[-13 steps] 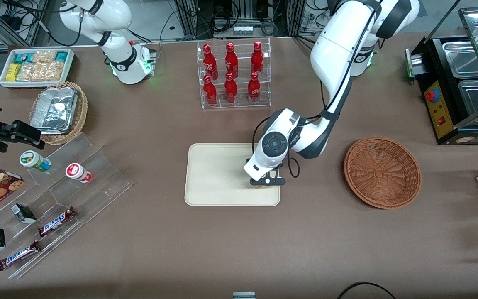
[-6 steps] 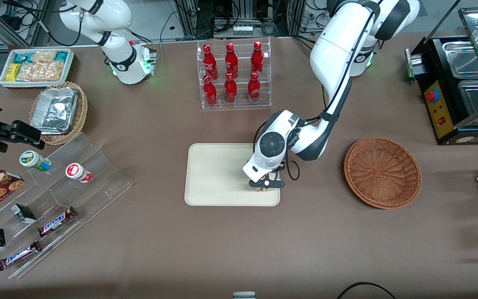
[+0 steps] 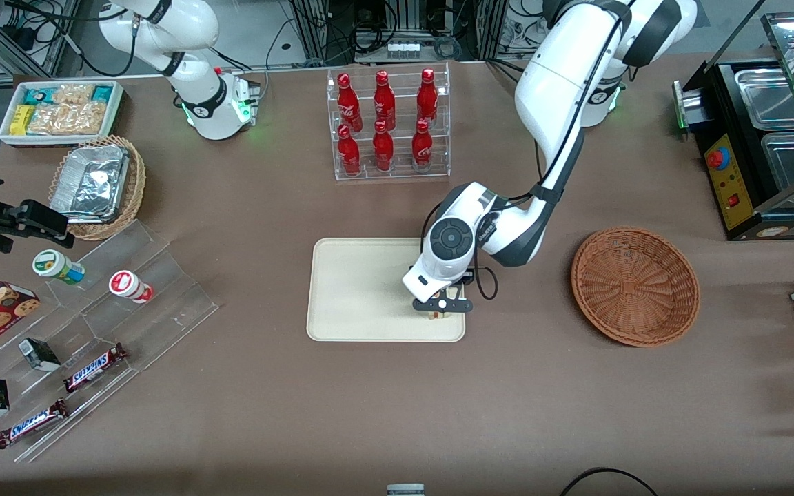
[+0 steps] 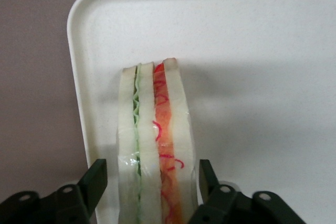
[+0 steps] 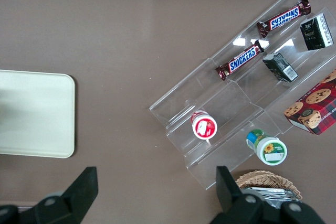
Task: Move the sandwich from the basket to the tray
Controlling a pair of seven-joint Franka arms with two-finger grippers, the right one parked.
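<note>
- One triangular white-bread sandwich (image 4: pixel 155 145) stands on one flat cream rectangular tray (image 3: pixel 355 289).
- Black two-finger gripper (image 3: pixel 442 308) straddles it, fingers (image 4: pixel 94 179) spread clear; it hides most of the sandwich from the front.
- One round reddish-brown wicker basket (image 3: pixel 635 286).

A white-bread sandwich (image 4: pixel 155 145) with green and red-orange filling is standing on edge on the cream tray (image 3: pixel 355 289), near its corner closest to the camera. The reddish-brown wicker basket (image 3: pixel 635 285) is sitting empty toward the working arm's end.

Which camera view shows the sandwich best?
The left wrist view: the sandwich stands on the tray between the open hand's fingers. The front view shows only a sliver; the right wrist view shows none.
</note>
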